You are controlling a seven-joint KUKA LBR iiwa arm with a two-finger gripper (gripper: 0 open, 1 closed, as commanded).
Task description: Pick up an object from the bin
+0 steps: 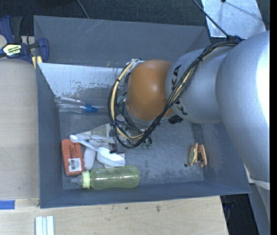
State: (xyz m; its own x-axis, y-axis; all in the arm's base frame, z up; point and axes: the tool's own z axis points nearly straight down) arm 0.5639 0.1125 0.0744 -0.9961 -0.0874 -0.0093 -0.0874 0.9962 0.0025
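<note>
My gripper (120,134) is low in the middle of the bin, its dark body showing under the wrist. It sits just right of and above a cluster of white plastic spoons (99,146) and touches or nearly touches them. Below the spoons a yellow-green bottle (112,177) lies on its side along the bin's front wall. A flat orange-red packet with a white label (72,156) lies left of the spoons. A clear plastic piece with a blue tip (81,107) lies further back on the left.
A small brown and orange thing (197,154) lies alone at the right of the bin floor. The arm with its orange cover and cables reaches in from the right and hides the back middle of the bin.
</note>
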